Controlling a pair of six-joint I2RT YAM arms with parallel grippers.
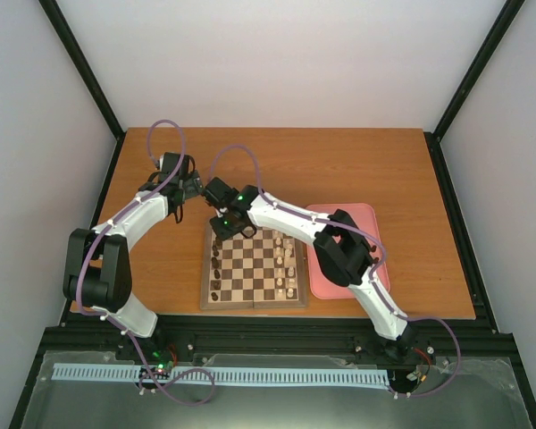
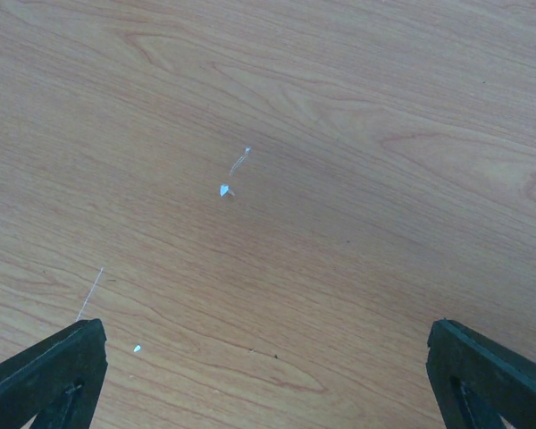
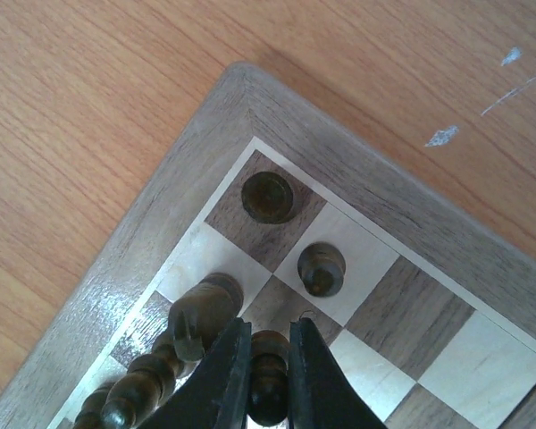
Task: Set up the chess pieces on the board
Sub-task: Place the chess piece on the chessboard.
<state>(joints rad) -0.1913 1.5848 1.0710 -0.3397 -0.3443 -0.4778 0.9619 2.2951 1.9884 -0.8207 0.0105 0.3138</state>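
The wooden checkered board (image 1: 250, 305) lies at the table's near middle. Dark chess pieces (image 1: 216, 268) stand along its left side. My right gripper (image 1: 221, 225) hangs over the board's far left corner. In the right wrist view the right gripper (image 3: 269, 326) is shut on a dark pawn (image 3: 270, 380), held above a dark square just inside the board's border (image 3: 366, 188). Close by stand a dark rook (image 3: 268, 197) on the corner square, a dark pawn (image 3: 322, 266) and a dark knight (image 3: 201, 317). My left gripper (image 2: 268, 384) is open over bare table, off the board's far left.
Cream-white pieces (image 1: 286, 268) stand along the board's right side. A pink tray (image 1: 317, 281) lies right of the board, partly under the right arm. More dark pieces (image 3: 125, 402) crowd the lower left of the right wrist view. Small white scuffs (image 2: 225, 189) mark the table.
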